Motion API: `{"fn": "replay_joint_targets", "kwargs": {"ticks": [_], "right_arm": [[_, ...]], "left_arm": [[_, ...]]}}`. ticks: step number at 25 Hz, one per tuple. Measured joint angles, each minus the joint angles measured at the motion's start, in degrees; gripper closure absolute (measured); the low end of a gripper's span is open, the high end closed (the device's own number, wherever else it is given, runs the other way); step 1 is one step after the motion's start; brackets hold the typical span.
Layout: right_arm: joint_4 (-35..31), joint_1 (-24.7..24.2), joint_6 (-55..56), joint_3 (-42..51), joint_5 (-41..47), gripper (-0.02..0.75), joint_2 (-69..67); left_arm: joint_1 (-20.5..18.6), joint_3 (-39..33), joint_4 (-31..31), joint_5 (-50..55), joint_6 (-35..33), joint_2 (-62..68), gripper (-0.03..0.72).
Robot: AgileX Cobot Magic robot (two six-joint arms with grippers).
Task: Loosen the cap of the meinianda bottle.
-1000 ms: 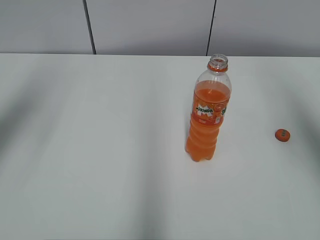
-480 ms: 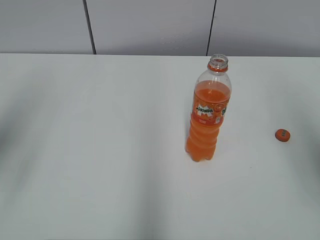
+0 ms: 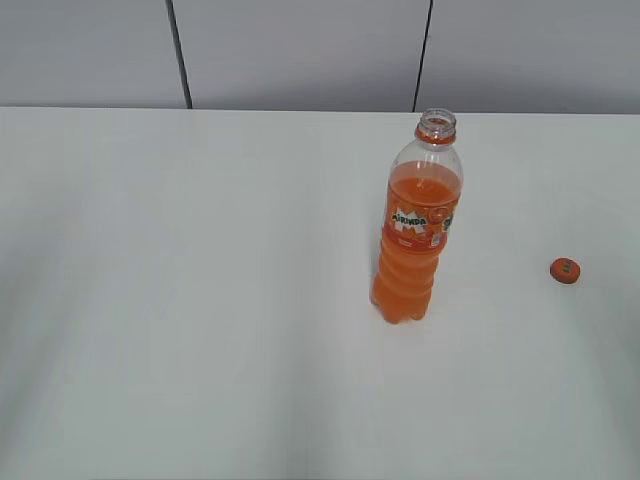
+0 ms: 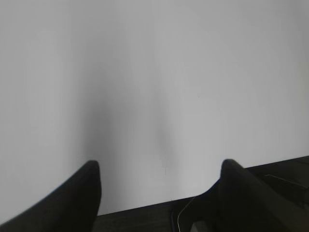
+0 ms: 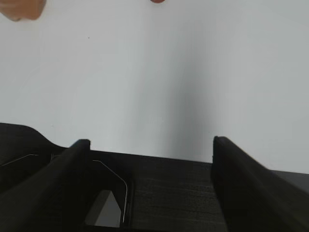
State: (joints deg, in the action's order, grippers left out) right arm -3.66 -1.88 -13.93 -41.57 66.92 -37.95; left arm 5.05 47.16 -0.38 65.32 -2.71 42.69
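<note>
On the white tabletop (image 3: 200, 300), the meinianda bottle (image 3: 415, 225) stands upright with its neck bare: the threaded mouth is open and only the orange ring sits below it. The cap (image 3: 565, 269) lies flat on the tabletop well to the right of the bottle, a little farther from the camera than the bottle's base, touching nothing. Compared with the views from a second and half a second ago, bottle and cap have not shifted at all; what has changed is the soft grey shading on the tabletop left of the bottle, which has thinned out, probably shadows of arms pulling away. Judged from this, the cap is more than loosened, it is fully off, so the task looks done.

Neither arm shows in the exterior view. The left gripper (image 4: 159, 191) hangs over bare tabletop near its front edge, its fingers (image 4: 77, 195) spread wide apart with nothing between them. The right gripper (image 5: 149, 166) also has its fingers (image 5: 236, 179) wide apart and empty; in its view the cap is a sliver at the top edge, the bottle's base a blur at the top left corner.

Room is generous: the tabletop is open on every side of the bottle, its far edge meeting the grey panelled wall (image 3: 300, 50) behind the bottle. The bottle is tall and uncapped, so a knock would spill it.
</note>
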Motion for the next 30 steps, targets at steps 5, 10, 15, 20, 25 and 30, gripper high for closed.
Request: {"fn": "replay_joint_targets", "kwargs": {"ticks": [5, 10, 15, 20, 25, 30], "right_arm": [[-1.0, 0.0, 0.6, 7.4, 0.0, 0.160, 8.1], [-1.1, 0.0, 1.4, 12.2, 0.0, 0.160, 16.0], [-1.1, 0.0, 1.5, 13.7, 0.0, 0.160, 23.0], [-1.1, 0.0, 1.6, 13.7, 0.0, 0.160, 29.0], [-1.1, 0.0, 1.6, 13.7, 0.0, 0.160, 34.2], [-1.2, 0.0, 1.6, 13.7, 0.1, 0.160, 38.1]], "left_arm": [[0.0, -5.3, 0.0, -0.7, 0.0, -8.6, 0.221], [0.0, -9.4, 0.0, -0.9, 0.0, -16.3, 0.246], [0.0, -12.0, -0.3, -0.9, 0.0, -23.1, 0.256], [0.0, -12.7, -0.4, -1.3, 0.0, -29.9, 0.258], [0.0, -13.0, -0.4, -2.0, 0.0, -36.2, 0.258], [0.0, -13.6, -0.4, -3.4, 0.0, -42.4, 0.259]]}}
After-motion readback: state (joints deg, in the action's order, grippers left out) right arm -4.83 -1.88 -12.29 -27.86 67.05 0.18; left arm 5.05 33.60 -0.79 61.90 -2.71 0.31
